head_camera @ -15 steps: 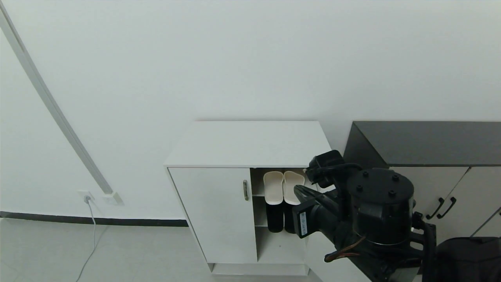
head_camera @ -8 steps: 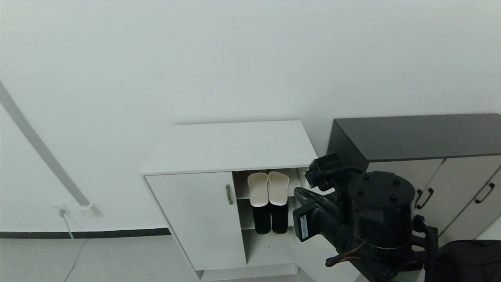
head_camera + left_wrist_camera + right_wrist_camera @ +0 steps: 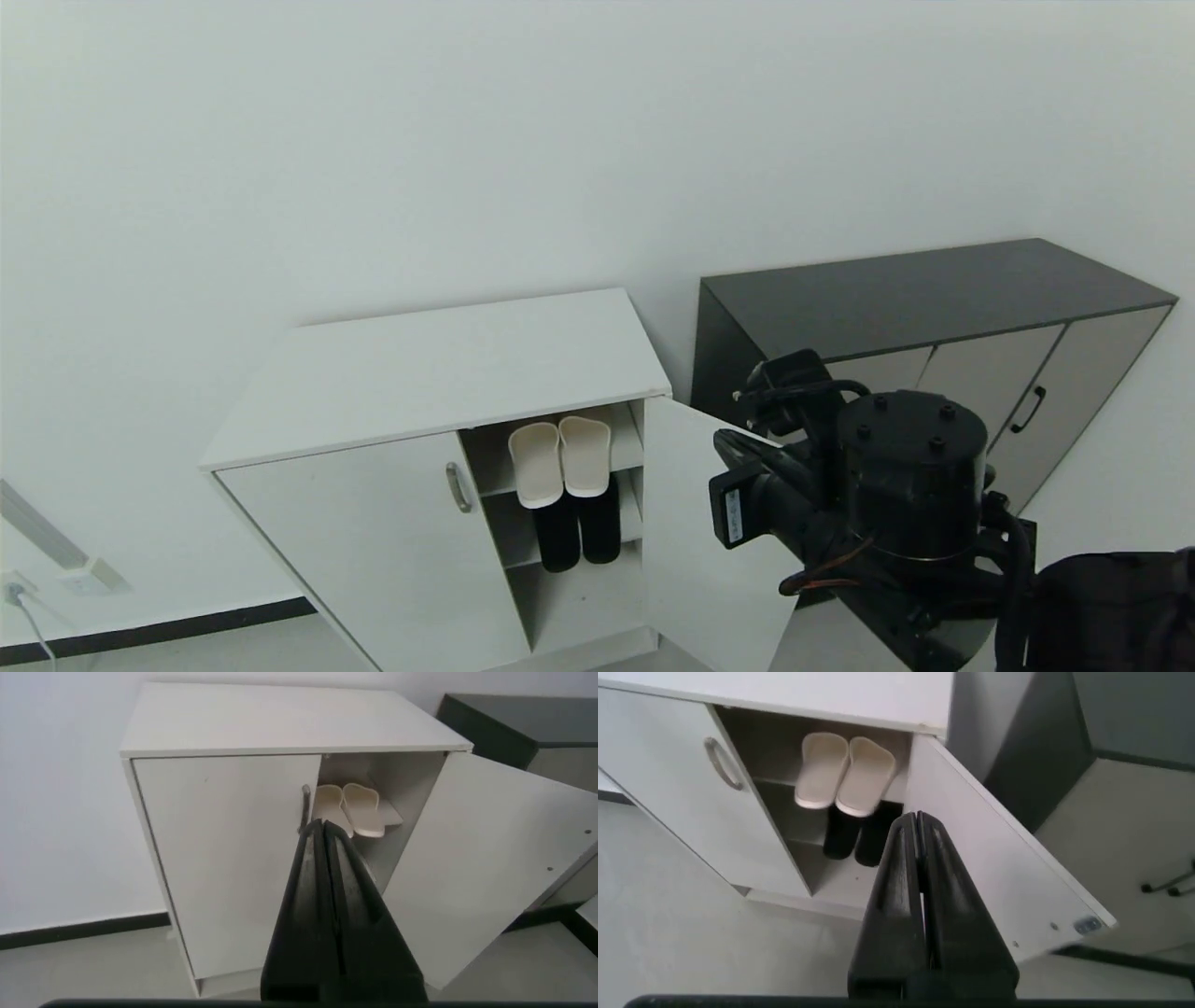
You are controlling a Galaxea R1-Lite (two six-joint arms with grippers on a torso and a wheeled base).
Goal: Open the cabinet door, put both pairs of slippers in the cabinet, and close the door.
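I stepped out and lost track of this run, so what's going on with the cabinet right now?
The robot is putting slippers away in the white cabinet. Its right door stands open and its left door is shut. Both pairs are already inside: the white slippers on the upper shelf, the black slippers just below them. The left gripper and right gripper are both shut on nothing, in front of the cabinet. What remains is closing the door.

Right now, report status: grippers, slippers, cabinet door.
Left gripper and right gripper shut, empty. White slippers above black slippers, both inside cabinet. Right door open, not yet closed. Nothing seen blocking its swing.
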